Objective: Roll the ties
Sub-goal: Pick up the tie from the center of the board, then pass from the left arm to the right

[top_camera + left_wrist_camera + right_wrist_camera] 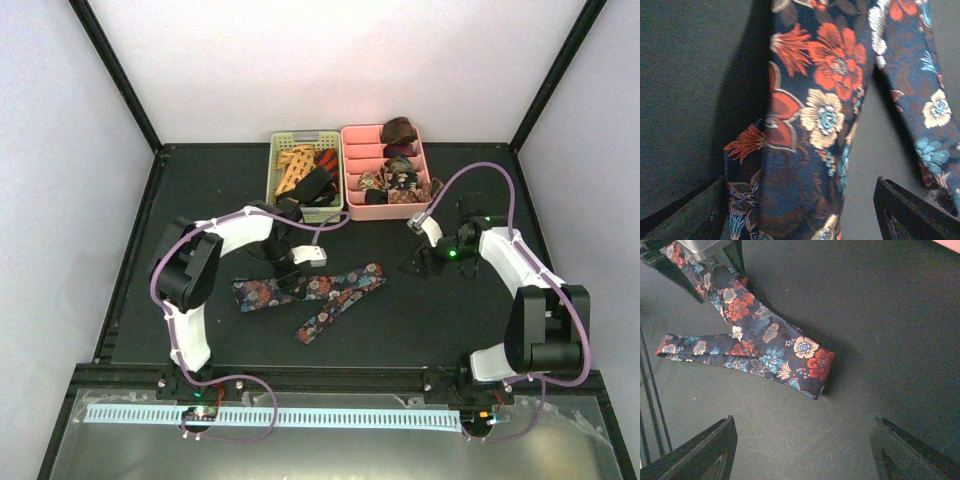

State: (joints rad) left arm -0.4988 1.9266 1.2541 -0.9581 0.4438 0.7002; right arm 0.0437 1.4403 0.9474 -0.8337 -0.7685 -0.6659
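Note:
A dark navy floral tie point(330, 290) lies unrolled on the black table in a flat V, its fold pointing right. In the left wrist view the tie point(825, 110) runs up between my fingers. My left gripper point(289, 279) hangs low over the tie's left part, its jaws open and wide either side of the strip point(799, 192). My right gripper point(416, 265) is open and empty just right of the fold. In the right wrist view the folded end point(807, 362) lies ahead of my open right gripper point(804, 422).
A pale green slatted basket point(277, 160) at the back holds loose orange lattice, red and black ties. Beside it a pink divided tray point(348, 170) holds several coiled ties. Purple cables loop off both arms.

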